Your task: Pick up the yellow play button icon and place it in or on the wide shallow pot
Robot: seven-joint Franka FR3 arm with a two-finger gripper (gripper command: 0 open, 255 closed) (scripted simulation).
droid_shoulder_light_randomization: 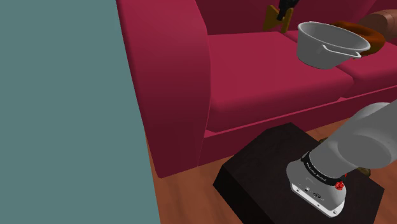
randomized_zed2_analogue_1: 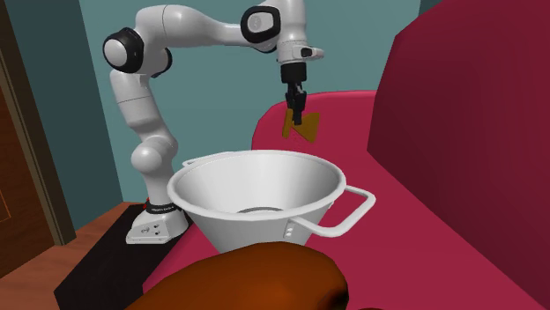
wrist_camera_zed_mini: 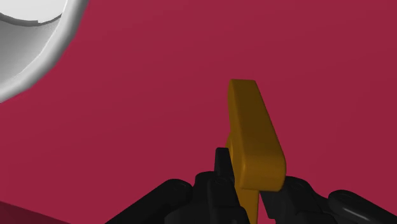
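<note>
The yellow play button icon [wrist_camera_zed_mini: 254, 137] is clasped between the two fingers of the pincer [wrist_camera_zed_mini: 251, 175] and is carried clear of the red sofa [droid_shoulder_light_randomization: 254, 70], over the seat. In the second exterior view, the pincer [randomized_zed2_analogue_1: 295, 101] is pointed downward from the white arm [randomized_zed2_analogue_1: 141, 114], with the icon [randomized_zed2_analogue_1: 301, 128] hung below it in front of red upholstery. In the shoulder view, the pincer [droid_shoulder_light_randomization: 284, 7] and icon [droid_shoulder_light_randomization: 272, 20] are located toward the rear edge of the seat, near the backrest. The wide shallow pot [droid_shoulder_light_randomization: 331, 43], drawn light grey with a loop handle, is positioned on the seat, apart from the icon. A brown object [randomized_zed2_analogue_1: 256, 282] is found just beside the pot [randomized_zed2_analogue_1: 264, 180]. The black stand [droid_shoulder_light_randomization: 267, 172] is set on the floor at the sofa's front edge.
</note>
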